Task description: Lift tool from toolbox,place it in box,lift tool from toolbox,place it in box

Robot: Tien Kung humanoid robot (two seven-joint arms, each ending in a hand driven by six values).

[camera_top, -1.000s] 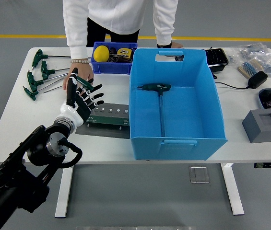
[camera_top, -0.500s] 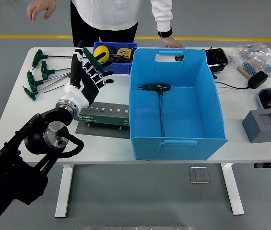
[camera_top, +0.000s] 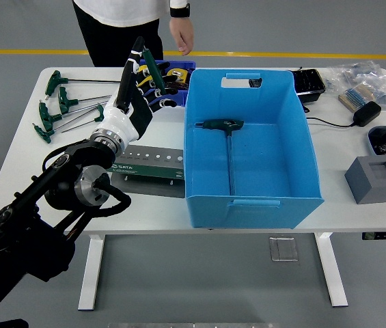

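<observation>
Head view shows my left hand (camera_top: 141, 85) raised above the table (camera_top: 15, 171), just to the left of the big blue box (camera_top: 247, 147), with the fingers curled around a green-handled T-shaped wrench (camera_top: 150, 63) whose handle sticks up and to the far side out of my grip. I judge this to be the second carry: one wrench (camera_top: 225, 133) already lies on the floor of the box, its green handle toward the far left and its shaft running toward the near wall, so the tool in my hand is on its way to join it. Below my wrist sits the green tool holder (camera_top: 153, 164) with its row of holes, on a grey mat near the box's left wall. More green-handled wrenches (camera_top: 56, 102) lie spread at the far left of the table, and a small dark blue bin (camera_top: 169, 78) of odds and ends stands just behind my hand. My right arm is not in view. A person stands at the far side, one hand (camera_top: 181, 35) hanging loose above the table's far edge, touching nothing. What comes next, as I see it, is moving the wrench to the right over the box's left wall, high enough that the shaft clears the rim, then lowering it inside and loosening my fingers, away from the wrench already there.
</observation>
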